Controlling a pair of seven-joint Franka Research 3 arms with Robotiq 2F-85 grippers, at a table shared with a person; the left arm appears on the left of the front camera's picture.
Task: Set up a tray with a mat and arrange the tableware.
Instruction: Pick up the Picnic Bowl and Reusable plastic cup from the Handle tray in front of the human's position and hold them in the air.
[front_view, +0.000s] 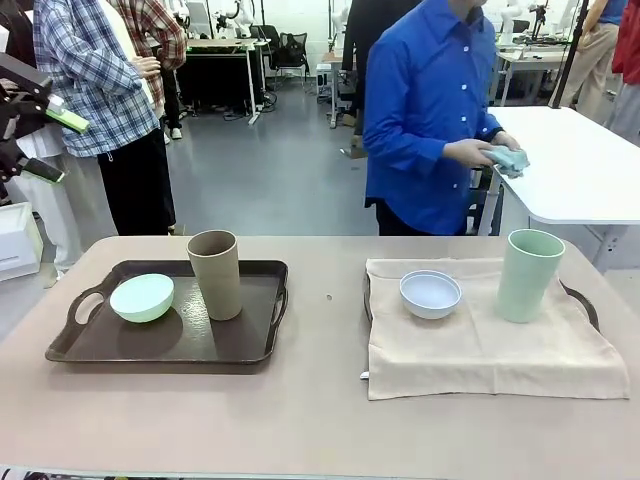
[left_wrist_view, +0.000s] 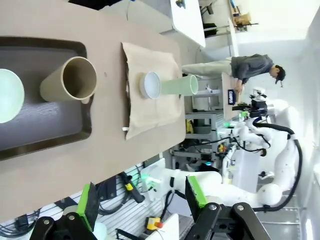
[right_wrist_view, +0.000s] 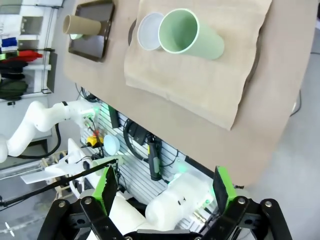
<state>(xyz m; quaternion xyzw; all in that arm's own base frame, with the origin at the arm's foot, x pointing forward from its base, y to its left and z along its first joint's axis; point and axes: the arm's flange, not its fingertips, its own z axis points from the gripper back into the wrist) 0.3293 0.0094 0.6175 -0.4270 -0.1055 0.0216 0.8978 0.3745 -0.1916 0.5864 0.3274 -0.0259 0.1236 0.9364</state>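
On the tray (front_view: 160, 345), in the front view, we see the mint bowl (front_view: 141, 297) and tan cup (front_view: 215, 273); right of the tray, the white bowl (front_view: 430, 293) and green cup (front_view: 529, 275) sit on the mat (front_view: 470, 355). Left wrist view: left jaws wide, empty. Right wrist view: right jaws wide too. We judge the cups light, rigid, best gripped mid-wall.

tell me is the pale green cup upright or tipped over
Upright: the pale green cup stands on its base on the beige mat, its open mouth facing up.

Left gripper (left_wrist_view: 141, 197) and right gripper (right_wrist_view: 165, 186) hover, fingers (left_wrist_view: 90, 202) spread.
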